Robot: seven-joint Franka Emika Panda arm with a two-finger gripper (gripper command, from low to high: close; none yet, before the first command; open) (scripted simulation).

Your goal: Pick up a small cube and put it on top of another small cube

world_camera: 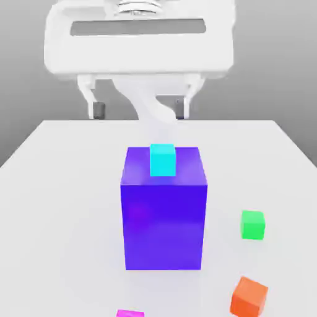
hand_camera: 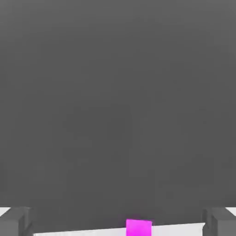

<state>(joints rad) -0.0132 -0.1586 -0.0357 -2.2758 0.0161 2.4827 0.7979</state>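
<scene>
The white, box-shaped claw (world_camera: 138, 111) hung high above the near edge of the flat white counter (world_camera: 62, 186), its 2 dark fingertips (world_camera: 97, 110) spread wide apart and gripping nothing. In the hand view the same fingertips (hand_camera: 16, 221) showed at the 2 lower corners, with a broad gap between them.

The small bright magenta cube (world_camera: 130, 313) lay on the counter at the near edge of the exterior view, well apart from the claw and only partly seen there. In the hand view this magenta cube (hand_camera: 138, 227) sat between the fingertips but clear of both, presenting a flat face squarely to the camera; being a cube, it had no long axis to speak of.

A large, glossy blue-purple block (world_camera: 164, 210) stood upright in the middle of the counter, with 1 small cyan cube (world_camera: 162, 159) resting on its top near the front edge. Toward the exterior view's right, a small green cube (world_camera: 252, 225) sat on the counter, and a small orange cube (world_camera: 249, 296) lay nearer the camera, turned slightly on its base.
</scene>
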